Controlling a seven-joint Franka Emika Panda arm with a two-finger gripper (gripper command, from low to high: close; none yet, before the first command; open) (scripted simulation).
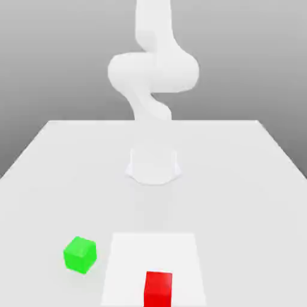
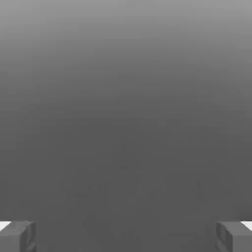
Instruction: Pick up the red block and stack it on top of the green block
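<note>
We see a broad, flat white table (image 1: 54,174) running away from us in the exterior view, and at its far middle the smooth white robot arm (image 1: 153,72) rises from a round base, its upper part cut off by the frame's edge. Near us a paler square patch (image 1: 153,252) marks the tabletop.

The small bright red matte cube (image 1: 158,288) sits on that patch, squarely facing us, its lower part cropped by the frame. The small bright green matte cube (image 1: 80,254) rests on the table beside the patch, toward the exterior view's left, turned so a corner edge faces us. Being cubes, they show us no long axis. They stand apart, not touching.

In the hand view we find the claw (image 2: 126,237) spread wide, its grey fingertips (image 2: 17,237) at opposite corners, nothing between them but plain grey.
</note>
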